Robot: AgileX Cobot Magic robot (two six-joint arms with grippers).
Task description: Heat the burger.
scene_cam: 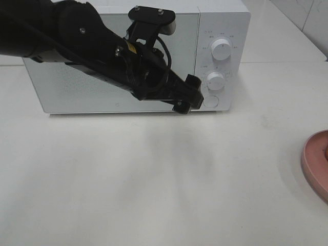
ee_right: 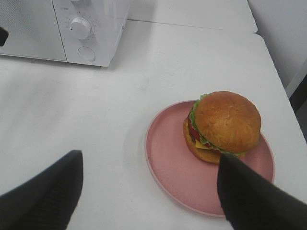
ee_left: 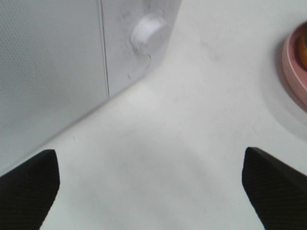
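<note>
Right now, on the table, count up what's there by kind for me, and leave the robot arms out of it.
Microwave: 1
Pink plate: 1
Burger: 1
Total: 3

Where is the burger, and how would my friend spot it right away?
Find the big white microwave at the back of the white table. Off to the side of its knobs, nearer the front, lies a flat pink plate. The burger sits on it: the only food there, with a domed brown bun and green lettuce.
</note>
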